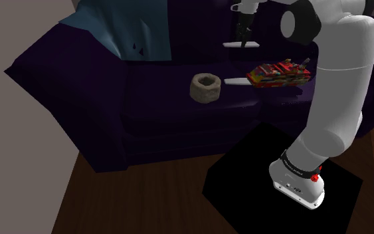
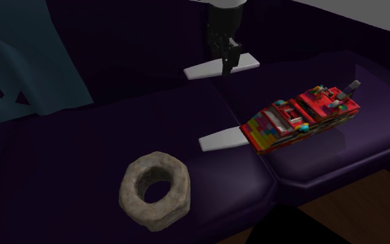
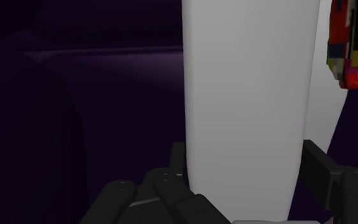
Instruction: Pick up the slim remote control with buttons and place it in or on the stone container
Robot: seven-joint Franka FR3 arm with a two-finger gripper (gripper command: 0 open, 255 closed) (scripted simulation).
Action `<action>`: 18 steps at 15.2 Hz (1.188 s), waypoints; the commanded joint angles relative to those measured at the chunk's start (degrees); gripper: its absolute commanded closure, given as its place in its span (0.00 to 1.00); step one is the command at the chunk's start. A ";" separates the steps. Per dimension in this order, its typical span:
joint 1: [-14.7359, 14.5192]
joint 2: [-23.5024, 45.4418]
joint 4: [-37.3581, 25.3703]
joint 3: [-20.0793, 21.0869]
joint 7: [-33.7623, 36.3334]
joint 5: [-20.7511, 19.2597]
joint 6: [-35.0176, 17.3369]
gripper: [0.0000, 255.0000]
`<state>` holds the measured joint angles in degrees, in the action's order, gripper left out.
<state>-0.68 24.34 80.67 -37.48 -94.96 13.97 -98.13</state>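
- The hand [image 2: 226,64] is closed on the slim white remote [image 2: 204,71], with one black finger on each long side, gripping near its middle.
- The remote's long axis runs across the second exterior view, roughly level. It appears to hang clear of the purple sofa [image 2: 82,159] rather than rest on it.
- The stone container [image 2: 134,187], a rough grey ring with an open hollow, sits on the seat cushion, lower and toward that view's left of the hand, well apart from it.
- The coming move, as I judge it, carries the remote across and down toward that hollow. The remote looks longer than the opening, so it will likely rest across the rim.
- A second white slab [image 2: 221,141] lies on the seat between hand and container, touching a red toy boat [image 2: 300,114].
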 commanded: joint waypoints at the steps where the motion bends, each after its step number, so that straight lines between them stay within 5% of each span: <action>1: -2.70 -2.96 3.46 -0.16 2.02 -1.58 -0.96 1.00; 9: -13.97 -16.09 18.66 1.53 14.43 -9.22 -5.75 1.00; 18: -21.83 -26.12 28.94 7.31 29.32 -14.62 -7.86 1.00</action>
<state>-21.65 -0.71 108.94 -30.98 -67.59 -0.12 -106.22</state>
